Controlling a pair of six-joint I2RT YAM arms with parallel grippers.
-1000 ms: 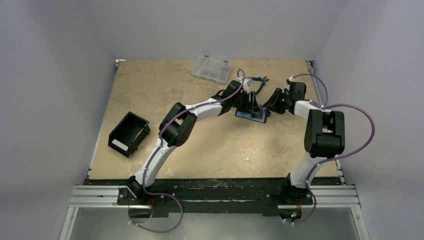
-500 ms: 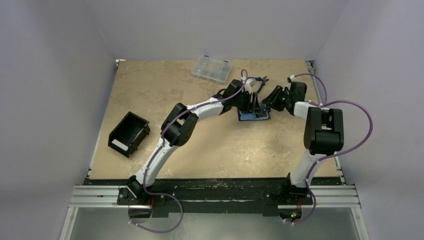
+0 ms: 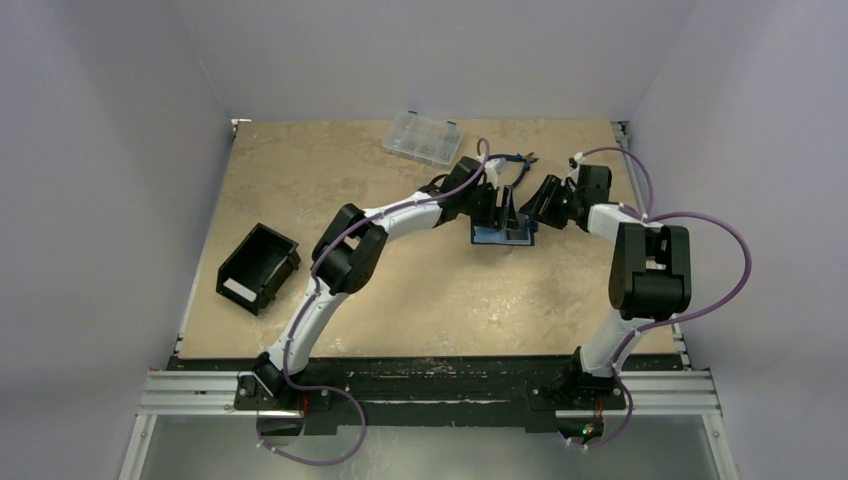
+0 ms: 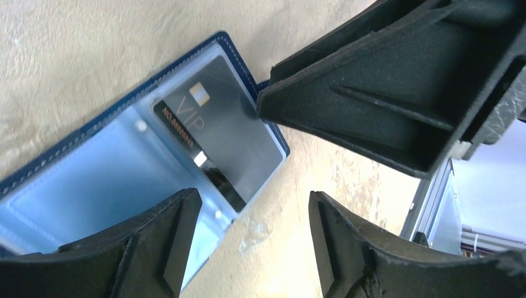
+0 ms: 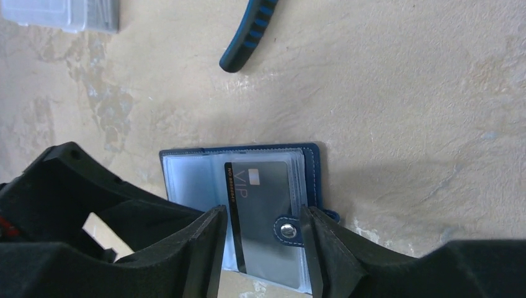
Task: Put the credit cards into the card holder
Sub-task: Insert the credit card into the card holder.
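Lying open on the worktop (image 3: 330, 180), right of centre in the overhead view, the navy card holder (image 5: 186, 177) carries a dark grey card (image 5: 263, 192) marked VIP in a clear sleeve. Its snap tab (image 5: 286, 230) overlaps the card's right edge. Left claw (image 4: 254, 205) is released and empty, over the holder's edge. Right claw (image 5: 262, 214) is released, straddling the card. Blue-handled pliers (image 5: 248, 37) lie near; a clear case (image 3: 422, 137) sits upper centre.
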